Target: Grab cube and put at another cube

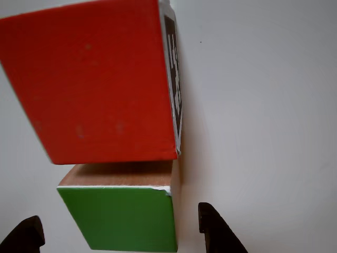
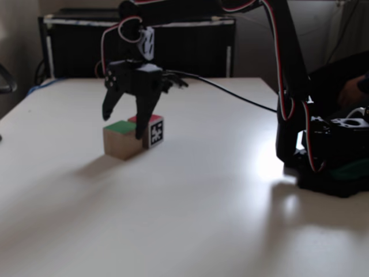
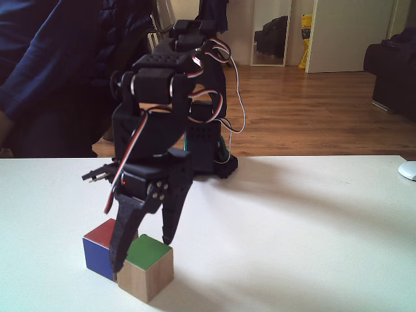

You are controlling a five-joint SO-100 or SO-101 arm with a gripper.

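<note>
Other view, looking down past the gripper point(image 1: 124, 229): we see the cube point(image 1: 124, 217) with its bright green face toward us and a strip of plain wood along its upper edge. Directly above it in this picture, and touching it, sits another cube point(image 1: 92, 79), its large orange-red face filling the upper left and its black-and-white marker face seen edge-on along its right side. Two dark fingertips point(image 1: 216, 229) stand at the bottom edge, one on each side of the cube, with clear white table point(image 1: 263, 105) between each tip and the cube's sides. The claw is released and spread wide, gripping nothing.

In a fixed view we see the gripper point(image 2: 122, 128) hanging just above the cube point(image 2: 122, 139), its two black fingers splayed apart and pointing down. The cube rests on the table point(image 2: 190, 202) with its green face up, and another cube point(image 2: 152, 129) stands pressed against it, behind and to its right in this view, marker face turned toward the camera. To the right of the cube, well apart, stands the arm's base point(image 2: 323, 156).

In a fixed view from the opposite side, the gripper point(image 3: 143, 257) again straddles the cube point(image 3: 147, 273) from above, one finger reaching down past its left side. Another cube point(image 3: 101, 250) shows a blue face and a red top just to the left of the cube and touching it. Behind the arm we see a person's dark blue sleeve point(image 3: 45, 58).
</note>
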